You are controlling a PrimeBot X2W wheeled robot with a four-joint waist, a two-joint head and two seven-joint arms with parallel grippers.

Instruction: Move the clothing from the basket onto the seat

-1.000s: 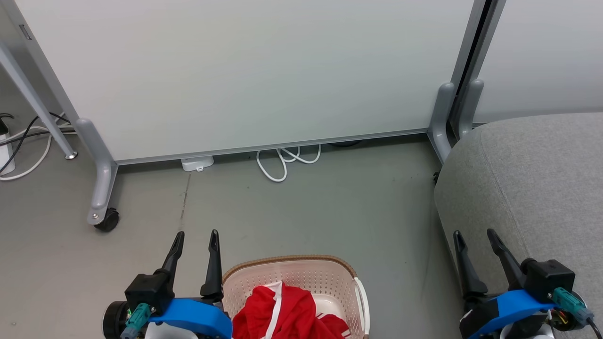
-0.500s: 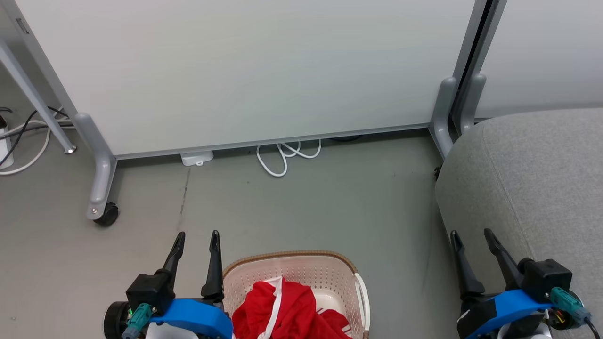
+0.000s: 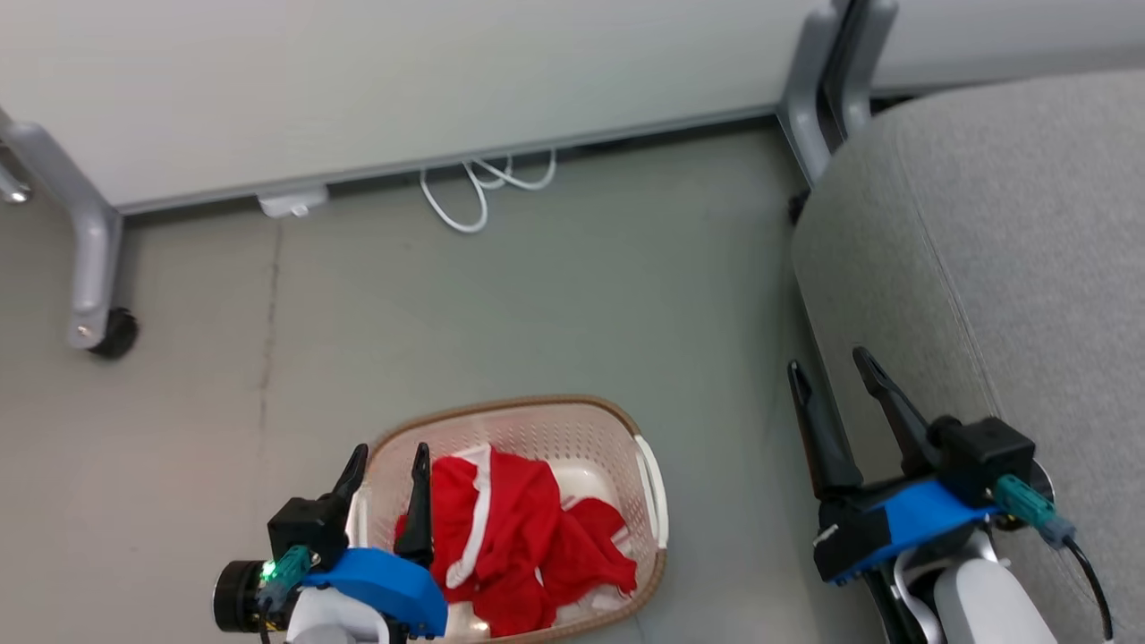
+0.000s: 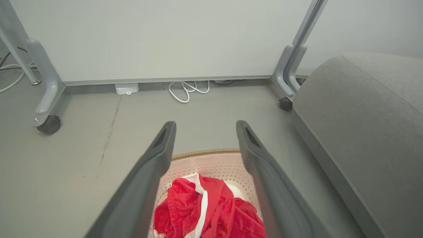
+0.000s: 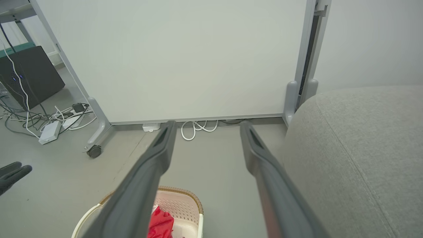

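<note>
The red clothing (image 3: 514, 523) with white stripes lies bunched in the cream basket (image 3: 537, 420) on the floor, low in the head view. My left gripper (image 3: 389, 458) hangs open over the basket's left rim, fingers empty. The left wrist view looks down between its fingers (image 4: 158, 155) onto the clothing (image 4: 205, 211) and the basket (image 4: 211, 162). My right gripper (image 3: 827, 368) stands open and empty beside the grey seat (image 3: 1002, 233), at its left edge. The right wrist view has the seat (image 5: 357, 145) on the right and the basket (image 5: 178, 201) low down.
A white partition on grey wheeled legs (image 3: 89, 259) stands behind the basket, with a white cable (image 3: 474, 183) coiled under it. More cables and a dark box (image 5: 29, 76) lie far left. Bare grey floor separates basket and seat.
The head camera has tilted down, so the whole picture shifted up and the basket shows in full. The left gripper now hangs over the basket's left rim. Both grippers stay open.
</note>
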